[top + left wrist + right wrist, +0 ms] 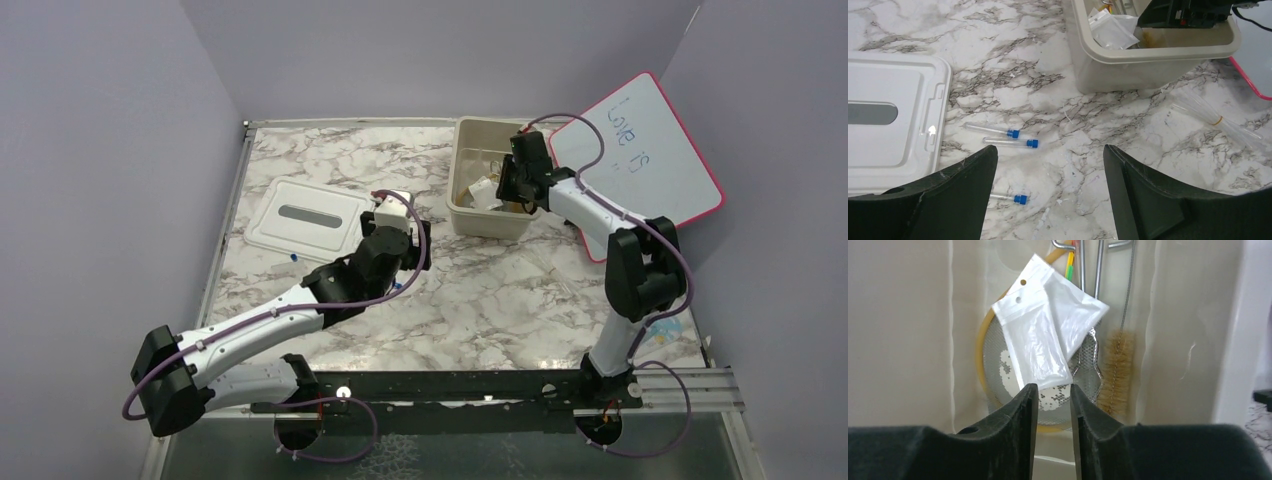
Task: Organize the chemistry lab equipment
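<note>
My left gripper [1050, 150] hangs open over the marble table, nothing between its fingers. Three thin blue-capped clear tubes lie below it: two side by side [1010, 143] near the left finger, and one [1008, 198] partly hidden by that finger. My right gripper [1053, 387] is inside the beige tub [908, 340], its jaws a narrow gap apart and empty. Beneath it lie clear plastic packets [1043, 335] on a round wire mesh, ringed by the amber rubber tube [980, 350]. From above, the right gripper [505, 188] sits over the tub's right side.
The white lid [305, 218] lies flat left of my left arm. The pink-framed whiteboard [650, 160] leans right of the tub [465, 215]. A banded bundle of clear tubes [1215, 120] lies beside the tub. A bristle brush [1118, 370] and coloured sticks [1070, 267] are inside it.
</note>
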You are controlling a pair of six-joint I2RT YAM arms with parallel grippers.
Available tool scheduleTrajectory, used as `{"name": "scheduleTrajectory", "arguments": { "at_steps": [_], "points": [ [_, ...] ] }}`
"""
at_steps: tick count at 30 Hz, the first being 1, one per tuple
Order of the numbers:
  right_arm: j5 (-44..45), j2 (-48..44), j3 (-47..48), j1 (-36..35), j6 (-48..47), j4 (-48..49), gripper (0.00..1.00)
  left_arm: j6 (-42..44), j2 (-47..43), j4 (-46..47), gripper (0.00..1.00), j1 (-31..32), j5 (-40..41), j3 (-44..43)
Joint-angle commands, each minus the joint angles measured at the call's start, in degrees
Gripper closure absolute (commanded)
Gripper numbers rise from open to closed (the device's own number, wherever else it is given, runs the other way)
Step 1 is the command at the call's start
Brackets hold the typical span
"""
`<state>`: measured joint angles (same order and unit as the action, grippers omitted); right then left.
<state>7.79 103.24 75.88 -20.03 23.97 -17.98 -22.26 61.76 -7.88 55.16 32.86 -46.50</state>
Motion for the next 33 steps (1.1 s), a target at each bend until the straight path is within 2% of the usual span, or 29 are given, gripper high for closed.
{"name": "scheduleTrajectory", "arguments": {
  "at_steps": [1,8,11,14,21,26,30,33],
  "points": [
    [1.54,-3.09,3.58,0.21,-0.33,-0.35,0.62,1.05,0.38,-1.30,0.20,-0.40,1.43,-2.92],
    [1.94,-12.52,4.51,0.25,-1.80,-4.17,0.50,2.35,0.00,-3.82,0.18,-0.66,0.24,-5.27],
    [4.66,-19.64,-0.54,0.24,-1.82,-4.98,0.43,3.14,-0.84,-4.91,0.17,-0.75,-0.50,-5.98],
    [8.81,-27.46,-5.51,0.27,-0.90,-7.37,0.40,3.64,-1.65,-5.33,0.16,-0.75,-1.20,-6.10],
    [20.72,-42.58,-15.71,0.41,3.27,-19.41,0.32,5.21,-2.52,-5.40,0.15,-0.84,-2.71,-5.75],
    [23.44,-45.70,-21.84,0.60,8.63,-23.68,0.26,5.18,-2.52,-5.21,0.15,-0.84,-3.18,-5.38],
    [24.35,-43.94,-26.40,0.67,10.57,-22.67,0.15,4.87,-3.02,-5.09,0.14,-0.84,-3.10,-4.89],
    [21.82,-41.58,-29.65,0.82,10.04,-19.75,0.13,4.58,-3.39,-4.39,0.14,-0.82,-3.05,-4.39]
  ]
}}
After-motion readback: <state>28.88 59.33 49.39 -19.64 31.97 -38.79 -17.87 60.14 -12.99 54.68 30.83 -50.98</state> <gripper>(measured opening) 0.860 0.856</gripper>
